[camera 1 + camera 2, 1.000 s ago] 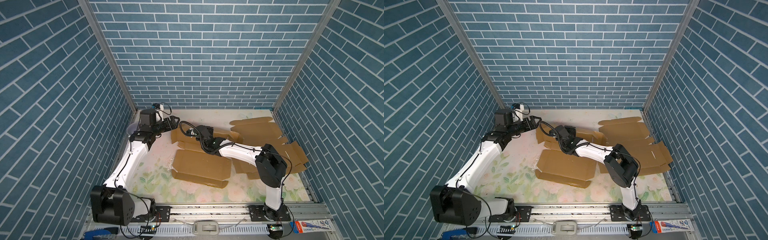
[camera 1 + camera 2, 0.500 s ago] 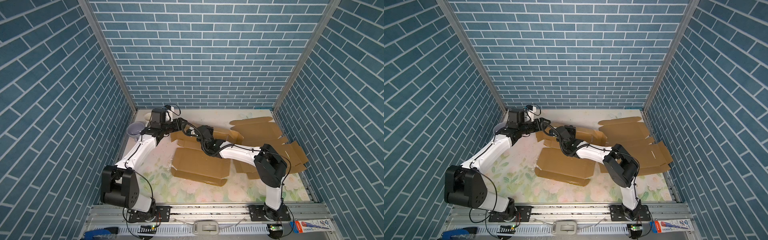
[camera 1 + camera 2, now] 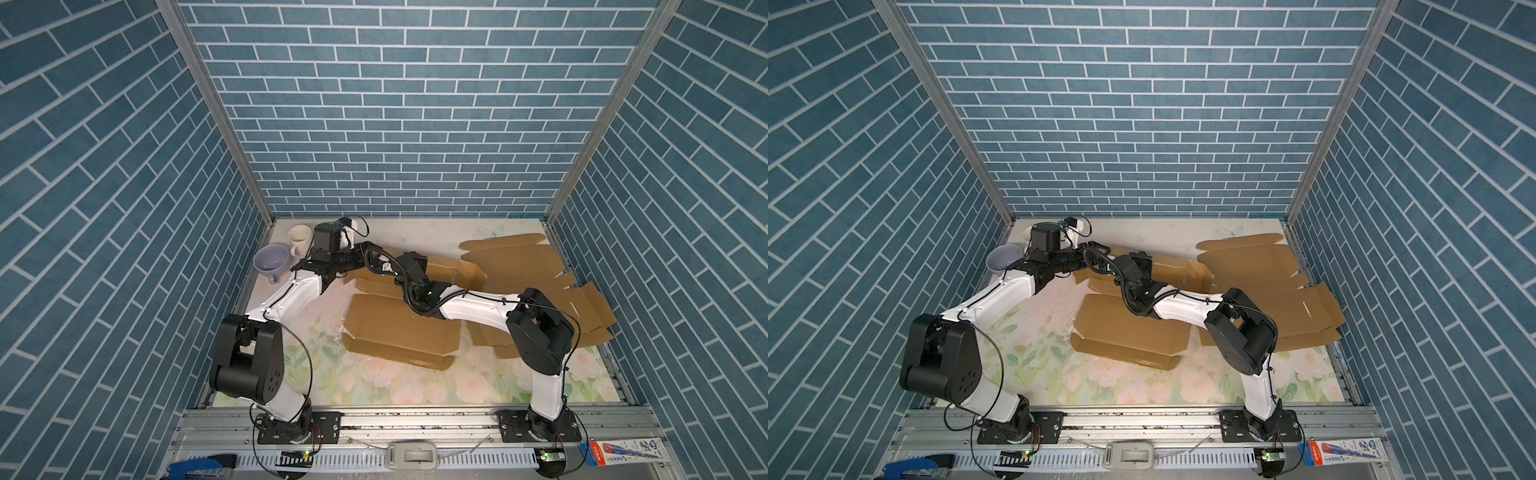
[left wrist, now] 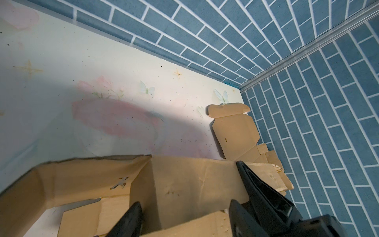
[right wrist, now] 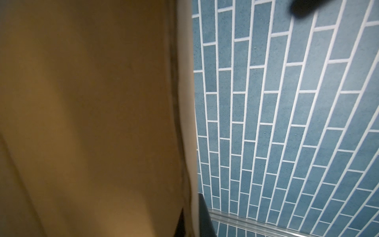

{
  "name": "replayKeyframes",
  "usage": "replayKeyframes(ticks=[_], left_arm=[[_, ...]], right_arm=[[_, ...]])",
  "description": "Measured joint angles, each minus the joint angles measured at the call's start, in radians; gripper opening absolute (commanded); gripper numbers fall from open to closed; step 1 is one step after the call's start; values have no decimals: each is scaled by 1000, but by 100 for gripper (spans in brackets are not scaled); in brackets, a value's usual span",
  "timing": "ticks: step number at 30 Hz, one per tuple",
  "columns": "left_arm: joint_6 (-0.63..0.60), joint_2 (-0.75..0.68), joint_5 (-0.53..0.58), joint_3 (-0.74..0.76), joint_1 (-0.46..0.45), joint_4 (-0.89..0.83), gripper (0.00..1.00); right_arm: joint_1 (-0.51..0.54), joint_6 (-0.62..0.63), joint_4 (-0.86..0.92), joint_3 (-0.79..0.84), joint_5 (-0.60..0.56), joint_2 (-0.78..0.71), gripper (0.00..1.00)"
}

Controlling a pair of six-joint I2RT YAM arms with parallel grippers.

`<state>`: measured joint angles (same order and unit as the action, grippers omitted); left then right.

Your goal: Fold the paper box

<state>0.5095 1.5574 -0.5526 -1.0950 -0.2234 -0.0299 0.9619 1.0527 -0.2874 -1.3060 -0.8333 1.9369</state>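
Movement over the last second: left arm moved a little right and down by the far-left corner of the paper box (image 3: 399,332), uncovering the lilac cup (image 3: 272,259) and white mug (image 3: 298,237) behind it. Left gripper (image 4: 185,195) now straddles a raised flap (image 4: 92,178) in the left wrist view. Its jaws are apart and narrowing, card between the fingers, not pinched yet as far as I can tell. Right gripper (image 3: 388,268) barely moved and is closed on a box panel that fills its wrist view, where a thin card edge runs down between the dark fingers. Box sits mid-tabletop, near part looks folded over, far part open. Flat cardboard blanks (image 3: 519,266) lie just beside it on the right.

Both arms now meet at the same far corner, so the step is probably a two-handed flap fold or tuck: right holds, left about to clamp. Fold looks far from done. Risk: left catches two layers or crumples the flap.
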Motion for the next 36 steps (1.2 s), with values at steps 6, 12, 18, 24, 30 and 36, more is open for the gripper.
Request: replayKeyframes(ticks=[6,12,18,24,30,36], left_arm=[[-95,-93,-14,-6,135,-95,68],[-227,-161,16,-59,303,-138,62],[-317,-4,6,-63,324,-129,67],[-380,116,-21,-29,312,-123,72],[-410,167,-77,-25,280,-42,72],[-419,174,-150,-1,262,5,68]], right_arm=[[-11,19,-67,67,19,-19,0],[-31,48,-129,116,62,-45,0],[-57,58,-174,150,122,-74,0],[-71,75,-225,196,177,-109,0],[-72,83,-264,214,218,-114,0],[-72,98,-275,216,237,-114,0]])
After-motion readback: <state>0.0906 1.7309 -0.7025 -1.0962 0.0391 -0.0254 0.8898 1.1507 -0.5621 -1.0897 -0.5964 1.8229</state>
